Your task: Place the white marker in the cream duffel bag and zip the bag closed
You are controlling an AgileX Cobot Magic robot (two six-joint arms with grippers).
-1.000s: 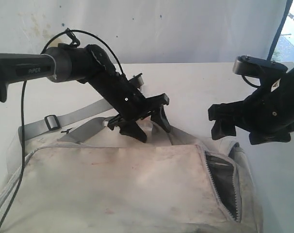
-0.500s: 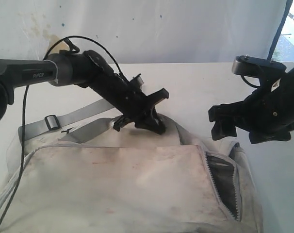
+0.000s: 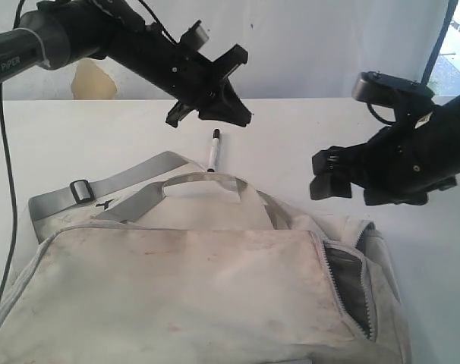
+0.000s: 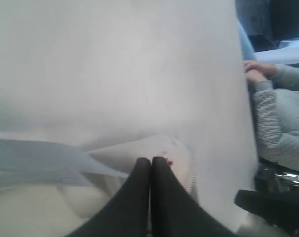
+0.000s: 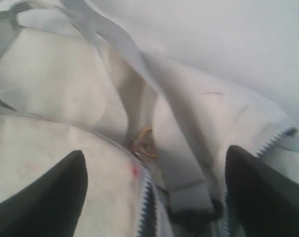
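Note:
The cream duffel bag (image 3: 192, 288) fills the foreground, and its grey handle (image 3: 203, 180) stands up at the back. The zipper at its right end (image 3: 351, 292) is open on dark lining. The white marker (image 3: 212, 155) lies on the table just behind the bag, black cap pointing away. My left gripper (image 3: 244, 117) hangs shut and empty above the marker; in the left wrist view (image 4: 150, 162) the fingers press together over the bag (image 4: 139, 148). My right gripper (image 3: 338, 180) hovers open over the bag's right end, and it (image 5: 155, 150) straddles the open zipper (image 5: 148, 197).
A grey shoulder strap with a buckle (image 3: 80, 189) trails left of the bag. A black cable (image 3: 6, 189) hangs down at the far left. A person's grey-sleeved arm (image 4: 278, 113) shows beyond the table edge. White table (image 3: 306, 129) stretches behind the bag.
My left gripper rose from the bag's handle up and back, then shut on nothing. The marker now shows on the table behind the bag. The right gripper shifted slightly left.

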